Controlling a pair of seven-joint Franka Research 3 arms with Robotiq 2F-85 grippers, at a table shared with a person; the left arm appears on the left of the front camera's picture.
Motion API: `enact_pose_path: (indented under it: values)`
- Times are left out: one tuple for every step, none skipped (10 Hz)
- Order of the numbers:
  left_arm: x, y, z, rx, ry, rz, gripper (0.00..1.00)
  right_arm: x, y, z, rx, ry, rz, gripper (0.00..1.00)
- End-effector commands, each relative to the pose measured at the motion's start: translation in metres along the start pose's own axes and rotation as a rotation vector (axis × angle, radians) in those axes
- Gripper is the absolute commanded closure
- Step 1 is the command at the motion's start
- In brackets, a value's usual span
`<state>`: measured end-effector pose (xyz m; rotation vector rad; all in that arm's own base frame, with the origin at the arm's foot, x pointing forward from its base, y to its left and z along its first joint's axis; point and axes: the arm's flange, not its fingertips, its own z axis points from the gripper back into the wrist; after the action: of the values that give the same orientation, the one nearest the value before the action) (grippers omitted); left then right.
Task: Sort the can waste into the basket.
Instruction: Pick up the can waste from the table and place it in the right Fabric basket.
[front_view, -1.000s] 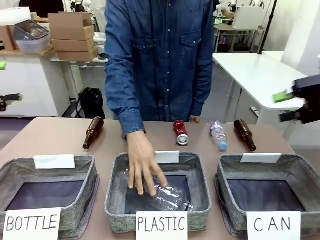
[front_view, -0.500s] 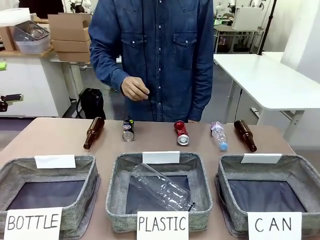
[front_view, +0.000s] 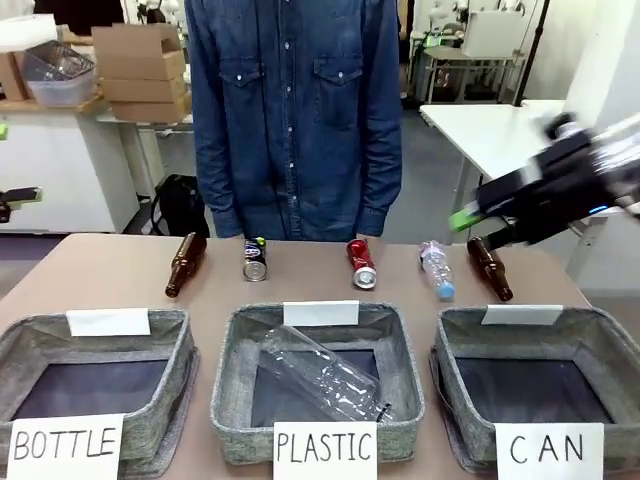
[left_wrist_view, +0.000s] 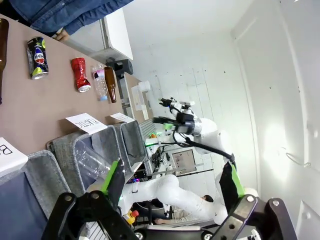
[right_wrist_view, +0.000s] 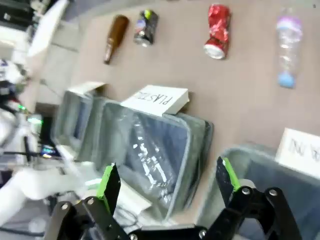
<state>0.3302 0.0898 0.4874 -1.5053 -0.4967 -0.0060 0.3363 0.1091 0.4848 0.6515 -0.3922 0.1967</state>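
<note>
**0 of 2 cans sorted, right arm on approach, nothing gripped**

- Red can (front_view: 361, 263): on its side in the far row of the table, silver end toward the robot, just in front of the person in the denim shirt (front_view: 295, 110).
- Dark can (front_view: 255, 258): same row, further to the robot's left, between the red can and a brown bottle (front_view: 186, 264).
- CAN basket (front_view: 443, 370): front right, dark bottom bare, no can in it.
- Row neighbours on the red can's right: small clear plastic bottle (front_view: 437, 270), then a 2nd brown bottle (front_view: 490, 269). Not ours.
- PLASTIC bin (front_view: 232, 390) holds 1 crushed clear bottle (front_view: 325, 385). The BOTTLE bin (front_view: 182, 350) looks empty.
- Right gripper (front_view: 468, 228): motion-blurred, in the air above the right end of the row, near the 2nd brown bottle. Fingers spread wide, nothing between them.
- Left gripper (left_wrist_view: 172, 180): fingers apart, empty, up in the air off the left end of the table.

Step, my read: reach for the 1st can, pick not begun.

Next, my read: the red can is the closer one for the right arm. Come down over its body with the fingers straddling it crosswise, keep clear of the plastic bottle beside it, close, lift, release over CAN. The dented wall may slip or roll as the fingers close.
</note>
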Motion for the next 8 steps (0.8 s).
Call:
enact_pose_path:
  values:
    - [-0.001, -0.003, 0.000, -0.005, -0.004, -0.012, 0.00, 0.043, -0.005, -0.078, -0.089, 0.044, -0.014, 0.00]
    - [-0.001, -0.003, 0.000, -0.005, -0.004, -0.012, 0.00, 0.042, -0.003, -0.087, -0.002, 0.033, -0.029, 0.00]
    - [-0.001, -0.003, 0.000, -0.005, -0.004, -0.012, 0.00, 0.037, -0.018, -0.041, 0.054, -0.034, -0.092, 0.00]
    - [-0.001, -0.003, 0.000, -0.005, -0.004, -0.012, 0.00, 0.011, 0.020, -0.091, -0.069, 0.058, 0.023, 0.00]
    - [-0.001, -0.003, 0.000, -0.005, -0.004, -0.012, 0.00, 0.011, 0.020, -0.091, -0.069, 0.058, 0.023, 0.00]
    - [-0.001, -0.003, 0.000, -0.005, -0.004, -0.012, 0.00, 0.028, -0.005, -0.086, -0.043, 0.040, -0.030, 0.00]
    - [-0.001, -0.003, 0.000, -0.005, -0.004, -0.012, 0.00, 0.040, 0.008, -0.092, -0.178, -0.002, -0.066, 0.00]
    - [-0.001, -0.003, 0.000, -0.005, -0.004, -0.012, 0.00, 0.072, 0.017, -0.107, -0.260, 0.017, -0.060, 0.00]
